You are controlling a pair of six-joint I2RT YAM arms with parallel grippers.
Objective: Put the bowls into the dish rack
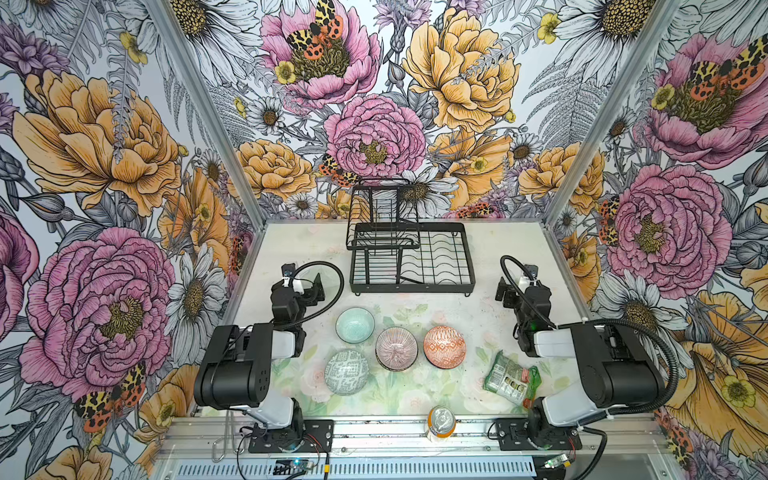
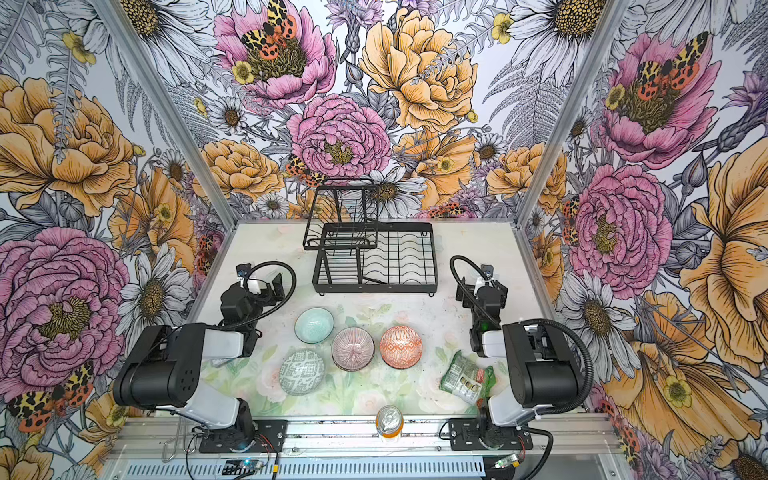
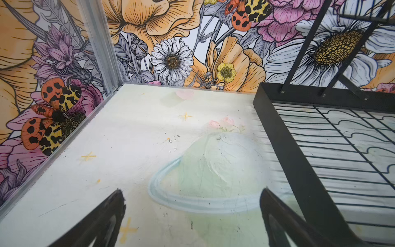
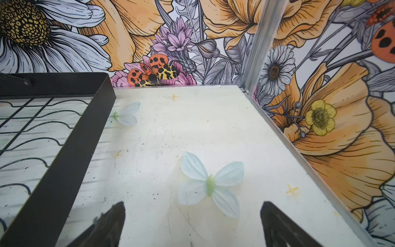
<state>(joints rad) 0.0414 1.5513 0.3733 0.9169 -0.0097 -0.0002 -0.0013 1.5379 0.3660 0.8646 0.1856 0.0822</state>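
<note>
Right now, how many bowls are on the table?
4 in view: pale teal bowl nearest the dish rack, pink-striped bowl in the middle, orange bowl right of it, maze bowl at the front. More may hide under the pink one.

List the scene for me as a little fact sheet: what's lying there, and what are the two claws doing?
Bowls waiting: pale teal, pink-striped, orange-white, grey-green maze
Dish rack: no bowls in it, stands behind the bowls
Left gripper: open, holding nothing
Right gripper: open, holding nothing
Other items: green snack packet, drink can
</note>
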